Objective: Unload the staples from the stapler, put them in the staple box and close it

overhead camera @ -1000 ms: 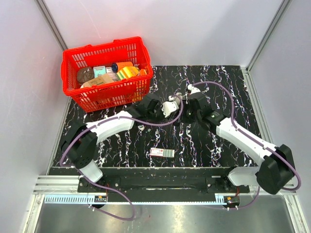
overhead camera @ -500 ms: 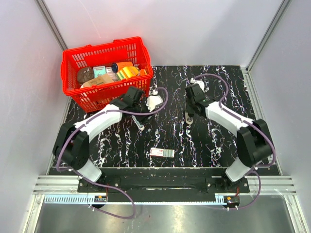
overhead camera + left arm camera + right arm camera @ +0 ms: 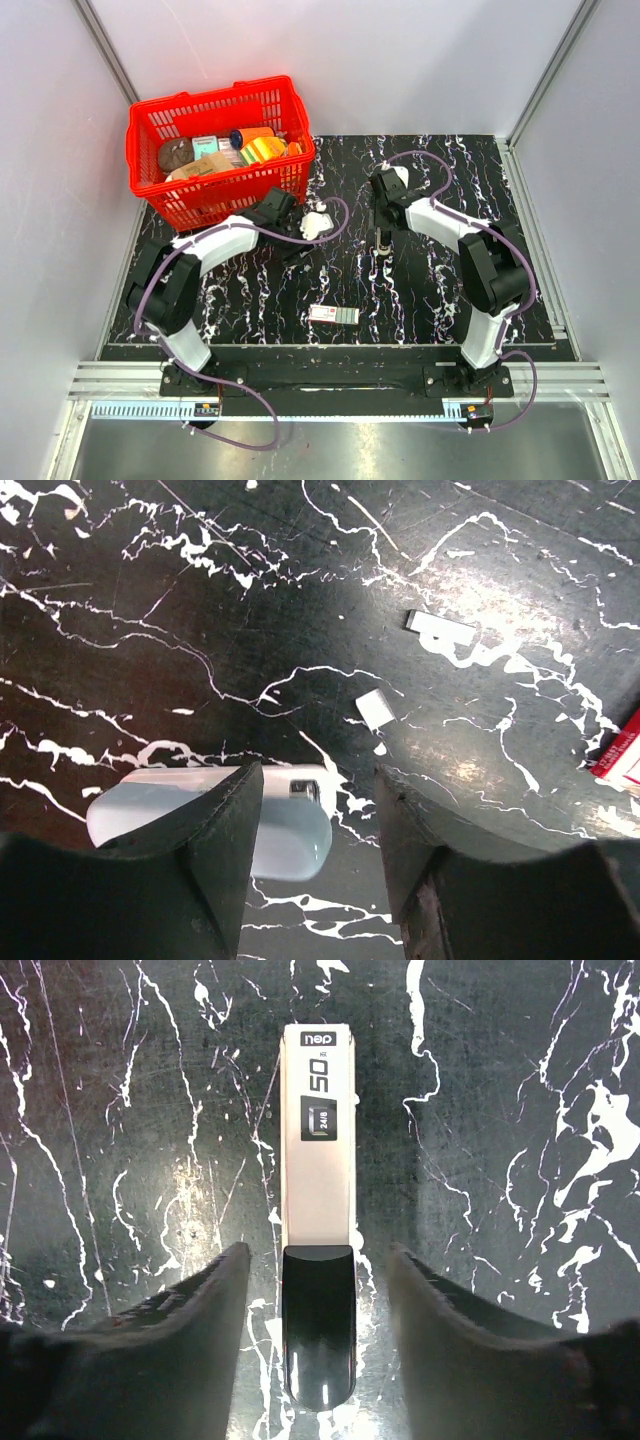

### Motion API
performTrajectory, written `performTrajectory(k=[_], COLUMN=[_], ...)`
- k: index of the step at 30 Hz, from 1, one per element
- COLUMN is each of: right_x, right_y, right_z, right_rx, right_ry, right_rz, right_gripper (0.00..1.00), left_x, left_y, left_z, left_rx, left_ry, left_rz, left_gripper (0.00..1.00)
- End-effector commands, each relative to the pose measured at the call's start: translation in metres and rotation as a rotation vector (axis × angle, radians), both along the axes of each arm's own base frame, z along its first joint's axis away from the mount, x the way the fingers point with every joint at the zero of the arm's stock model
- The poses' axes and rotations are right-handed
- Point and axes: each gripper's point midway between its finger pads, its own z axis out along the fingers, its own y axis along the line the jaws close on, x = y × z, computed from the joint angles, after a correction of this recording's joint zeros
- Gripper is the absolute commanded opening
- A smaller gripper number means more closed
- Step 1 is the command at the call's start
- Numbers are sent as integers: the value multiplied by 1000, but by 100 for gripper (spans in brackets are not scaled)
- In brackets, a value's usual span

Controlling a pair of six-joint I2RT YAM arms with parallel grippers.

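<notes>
The stapler [image 3: 318, 1160] lies flat on the black marbled table, slim, with a pale top marked "50" and a glossy black end. That black end sits between the fingers of my open right gripper [image 3: 318, 1255], untouched on both sides. In the top view the stapler [image 3: 383, 245] lies just in front of the right gripper [image 3: 381, 226]. My left gripper [image 3: 318, 780] is open and low over the table. A pale blue rounded object [image 3: 290, 825] with a small metal part lies partly under its left finger. Two small pale strips [image 3: 441, 628] [image 3: 374, 709] lie ahead of it.
A red basket [image 3: 150, 190] full of goods stands at the back left, close to the left gripper [image 3: 303, 232]. A flat white-and-red box [image 3: 333, 315] lies near the front edge and shows at the right edge of the left wrist view [image 3: 620, 755]. Grey walls enclose the table.
The two grippers were close together at mid-table a second ago and have drawn apart. The left one moved left toward the basket. The right arm folded back, its gripper now over the stapler.
</notes>
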Motion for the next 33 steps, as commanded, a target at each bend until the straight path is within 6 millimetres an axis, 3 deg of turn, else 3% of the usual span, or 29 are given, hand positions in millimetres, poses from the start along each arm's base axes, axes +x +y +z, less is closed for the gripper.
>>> performTrajectory(k=[1, 6, 10, 15, 20, 26, 33], right_x=[16, 4, -23, -70, -93, -100, -112], right_y=[5, 5, 16, 31, 28, 19, 7], right_z=[36, 62, 78, 64, 49, 57, 60], right_rx=[54, 116, 226, 273, 322, 346, 347], right_ry=[-108, -159, -175, -121, -119, -171, -175], right_rz=[-29, -23, 4, 45, 34, 16, -26], right_gripper=[71, 82, 84, 79, 76, 75, 79], left_x=[21, 18, 10, -9, -10, 4, 4], left_y=[-15, -16, -22, -41, -57, -57, -62], left_z=[12, 18, 22, 19, 3, -15, -23], left_rx=[-24, -33, -30, -19, 61, 146, 122], left_ry=[-76, -83, -89, -101, -185, -225, -221], left_rz=[-66, -82, -104, -191, -313, -386, -406], left_gripper=[53, 53, 54, 54, 54, 54, 54])
